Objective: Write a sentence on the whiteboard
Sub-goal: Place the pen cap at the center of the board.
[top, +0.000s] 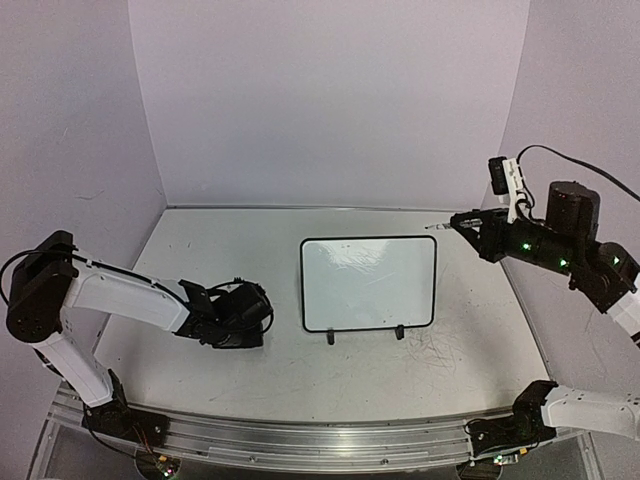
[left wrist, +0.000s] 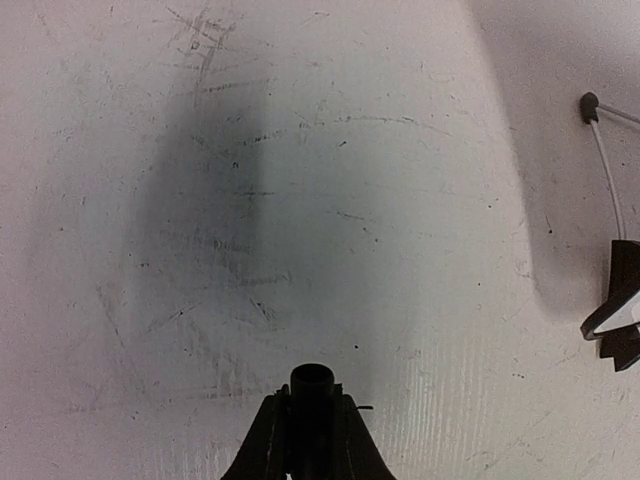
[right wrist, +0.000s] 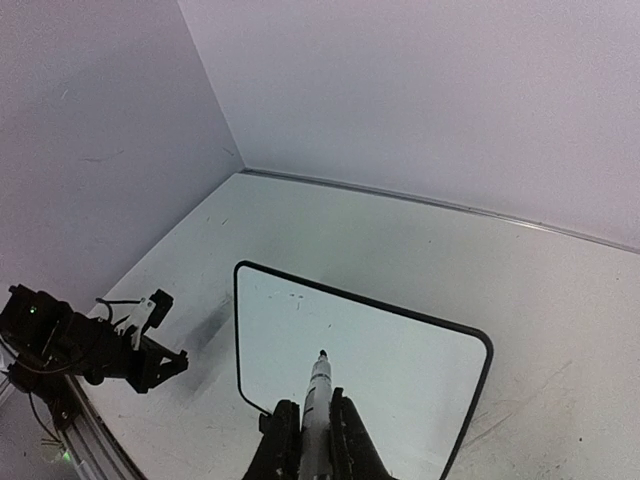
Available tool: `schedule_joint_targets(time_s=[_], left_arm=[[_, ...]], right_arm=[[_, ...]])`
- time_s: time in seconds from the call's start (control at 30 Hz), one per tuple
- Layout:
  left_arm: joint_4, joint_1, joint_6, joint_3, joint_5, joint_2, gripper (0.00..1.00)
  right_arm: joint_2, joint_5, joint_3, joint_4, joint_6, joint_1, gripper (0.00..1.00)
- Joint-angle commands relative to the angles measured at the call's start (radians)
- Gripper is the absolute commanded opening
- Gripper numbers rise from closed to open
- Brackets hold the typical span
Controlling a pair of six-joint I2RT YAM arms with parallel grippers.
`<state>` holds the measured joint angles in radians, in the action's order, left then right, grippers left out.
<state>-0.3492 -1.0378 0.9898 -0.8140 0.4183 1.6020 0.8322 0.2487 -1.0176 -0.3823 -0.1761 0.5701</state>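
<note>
Lavender walls close round a white, scratched desk. The whiteboard sits mid-desk between my two arms, its two small black feet at the near edge. Its face is blank; no sentence shows yet. My right fingers pinch a marker, tip forward, up in the air near the board's far right corner. My left fingers hang low over bare desk well left of the board, nipped together on a small dark tube, perhaps the cap. I judge the board light, stiff and slick, so it may skid or rock under pen pressure. Any steadying hold belongs on its thin frame, never the writing face.
</note>
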Motion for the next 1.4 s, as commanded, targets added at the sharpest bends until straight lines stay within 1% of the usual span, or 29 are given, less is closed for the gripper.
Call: schedule_joint_targets(time_s=[0.0, 0.1, 0.23, 0.37, 0.57, 0.77, 1.0, 1.1, 1.27, 1.37], left_arm=[[0.003, -0.007, 0.034, 0.014, 0.037, -0.005, 0.07], [0.003, -0.013, 0.042, 0.026, 0.044, -0.005, 0.1], [0.003, -0.017, 0.054, 0.035, 0.045, 0.002, 0.11], [0.003, -0.027, 0.056, 0.032, 0.049, 0.02, 0.12], [0.003, -0.045, 0.056, 0.033, 0.06, 0.035, 0.18], [0.004, -0.051, 0.065, 0.048, 0.084, 0.015, 0.25], [0.003, -0.053, 0.048, 0.064, 0.109, -0.05, 0.33], [0.002, -0.052, 0.029, 0.072, 0.118, -0.097, 0.39], [0.007, -0.051, 0.007, 0.106, 0.133, -0.226, 0.57], [0.017, -0.051, -0.053, 0.123, 0.132, -0.321, 0.67]], right_arm=[[-0.015, 0.083, 0.002, 0.055, 0.006, 0.001, 0.0], [-0.03, 0.062, 0.007, 0.052, 0.009, 0.001, 0.0], [-0.053, -0.012, 0.028, 0.055, -0.003, 0.001, 0.0], [-0.065, -0.094, 0.041, 0.086, -0.049, 0.001, 0.0], [-0.064, -0.1, 0.046, 0.112, -0.074, 0.001, 0.0], [-0.076, -0.141, 0.059, 0.11, -0.094, 0.001, 0.0], [-0.078, -0.189, 0.054, 0.03, -0.106, 0.001, 0.0], [-0.076, -0.223, 0.049, -0.006, -0.128, 0.001, 0.0], [-0.069, -0.246, 0.038, -0.036, -0.2, 0.001, 0.0], [-0.047, -0.248, 0.033, -0.042, -0.256, 0.001, 0.0]])
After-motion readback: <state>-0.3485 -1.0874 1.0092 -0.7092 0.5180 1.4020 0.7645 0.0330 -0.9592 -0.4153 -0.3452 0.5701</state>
